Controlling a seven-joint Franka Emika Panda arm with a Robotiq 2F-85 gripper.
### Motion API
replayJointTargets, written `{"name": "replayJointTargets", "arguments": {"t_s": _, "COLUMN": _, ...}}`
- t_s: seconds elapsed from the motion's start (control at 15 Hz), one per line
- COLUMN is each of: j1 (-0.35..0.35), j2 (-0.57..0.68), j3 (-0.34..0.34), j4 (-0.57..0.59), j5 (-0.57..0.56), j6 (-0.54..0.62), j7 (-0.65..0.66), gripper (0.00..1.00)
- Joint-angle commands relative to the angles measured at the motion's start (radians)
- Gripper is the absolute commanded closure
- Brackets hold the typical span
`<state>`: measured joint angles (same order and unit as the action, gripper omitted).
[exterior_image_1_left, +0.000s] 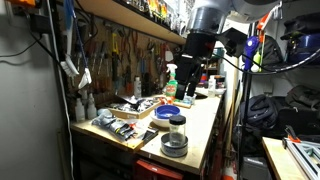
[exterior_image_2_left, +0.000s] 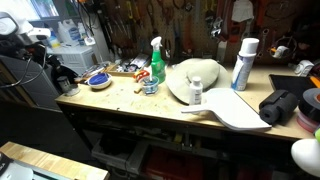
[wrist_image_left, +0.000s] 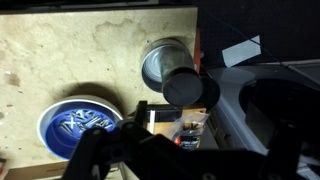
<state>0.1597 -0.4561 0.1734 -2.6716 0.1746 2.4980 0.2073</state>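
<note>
**Black fingers spread wide, nothing held**

Black fingers (wrist_image_left: 95, 155) stand well apart at the bottom edge of the wrist view, with nothing between them. The gripper (wrist_image_left: 185, 150) hangs above the wooden bench (wrist_image_left: 60, 50), clear of everything on it. The blue bowl (wrist_image_left: 78, 122) lies at lower left, nearest the fingers. A black-lidded jar (wrist_image_left: 185, 88) sits at frame centre. It stands in a metal tin (wrist_image_left: 160, 58). In an exterior view a green spray bottle (exterior_image_1_left: 171, 80) stands behind the bowl.

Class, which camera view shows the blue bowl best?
The wrist view: it looks straight down on the blue bowl, large, with the loose metal pieces inside visible. In both exterior views the blue bowl is small, seen side-on.
</note>
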Motion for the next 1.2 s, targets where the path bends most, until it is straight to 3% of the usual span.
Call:
{"name": "replayJointTargets", "arguments": {"t_s": 0.0, "j1": 0.001, "j2": 0.043, "j3": 0.053, "j4": -0.015, "j5": -0.059, "j6": 0.094, "j7": 0.008, "gripper": 0.00}}
{"name": "replayJointTargets", "arguments": {"t_s": 0.87, "j1": -0.075, "j2": 0.250, "j3": 0.074, "j4": 0.015, "j5": -0.251, "j6": 0.221, "j7": 0.080, "gripper": 0.01}}
{"name": "replayJointTargets", "arguments": {"t_s": 1.13, "j1": -0.072, "j2": 0.272, "j3": 0.070, "j4": 0.023, "j5": -0.282, "j6": 0.203, "j7": 0.084, "gripper": 0.38}}
